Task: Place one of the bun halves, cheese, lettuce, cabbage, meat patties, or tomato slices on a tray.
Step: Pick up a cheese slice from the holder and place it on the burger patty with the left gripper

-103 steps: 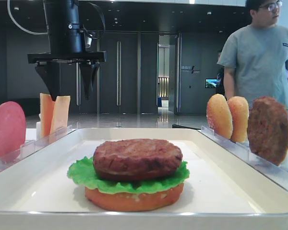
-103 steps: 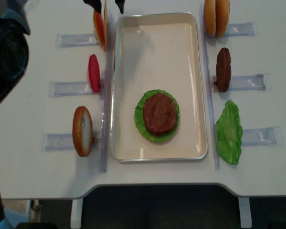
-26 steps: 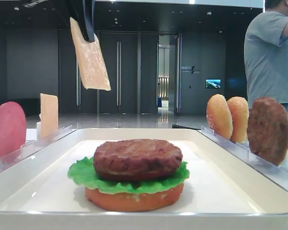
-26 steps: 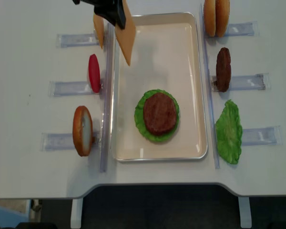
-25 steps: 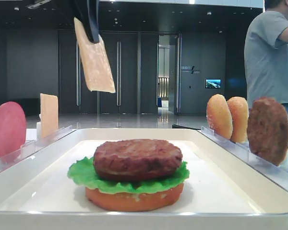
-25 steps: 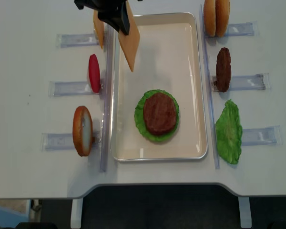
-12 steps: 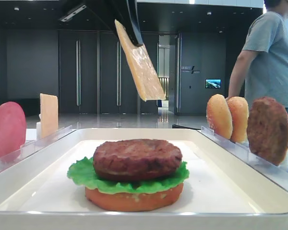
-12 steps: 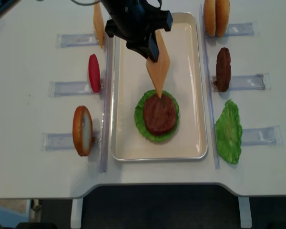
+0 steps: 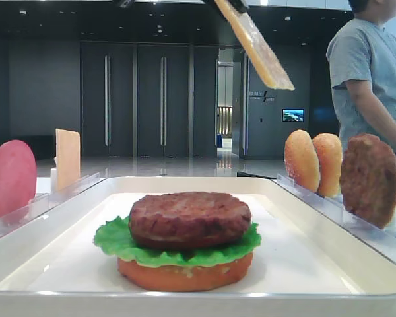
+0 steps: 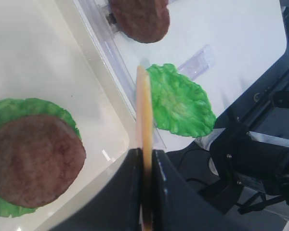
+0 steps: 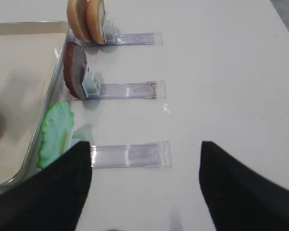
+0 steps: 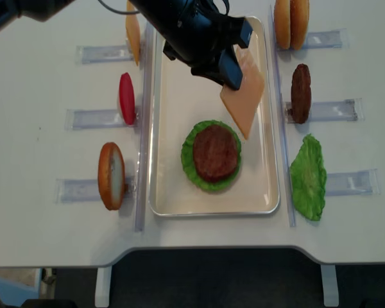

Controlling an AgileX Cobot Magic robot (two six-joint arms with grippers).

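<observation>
Left gripper [image 12: 234,72] clamps the cheese [image 12: 244,96] (hanging tilted); centre it over the patty [image 12: 214,153], lower flat, then release.

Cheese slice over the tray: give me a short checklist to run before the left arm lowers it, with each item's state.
1. Left gripper shut on the cheese: ok.
2. Cheese clear of the tray floor: ok.
3. Cheese centred over the meat patty: not ok, it hangs toward the tray's far right.
4. Patty top bare: ok.
5. Right gripper away from the tray: ok, open over the table.
</observation>
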